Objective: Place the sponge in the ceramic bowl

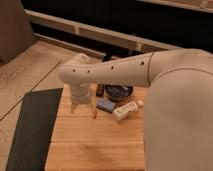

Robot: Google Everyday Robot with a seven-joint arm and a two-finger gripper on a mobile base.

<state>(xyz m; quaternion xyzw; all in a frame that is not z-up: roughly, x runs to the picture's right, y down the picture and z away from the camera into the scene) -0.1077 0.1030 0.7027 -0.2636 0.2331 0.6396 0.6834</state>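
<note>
- My gripper (pixel 84 110) hangs over the left part of the wooden table (pixel 95 145), below the thick cream wrist of the arm (pixel 120 72), which reaches in from the right.
- Its fingers stand spread apart and I see nothing between them; one pale finger (pixel 74 107) points down at the board, and a small reddish tip shows on the other side.
- The sponge (pixel 105 105) lies flat on the table just beside the gripper, on its right. It looks close to the reddish tip, but I cannot tell whether they touch.
- The sponge is a small soft-looking rectangular block, blue-grey.
- The ceramic bowl (pixel 119 91) sits just behind the sponge, toward the far edge of the table. It is round, shallow and dark with a glossy rim, and the arm partly covers it.
- A white bottle (pixel 127 110) lies on its side right of the sponge, slanting, with its cap toward the far right.
- A small black block (pixel 99 90) stands behind the sponge, left of the bowl.
- The table top is pale wood in planks, smooth, with visible grain.
- A dark, matte mat (pixel 32 125) lies on the speckled floor along the table's left side.
</note>
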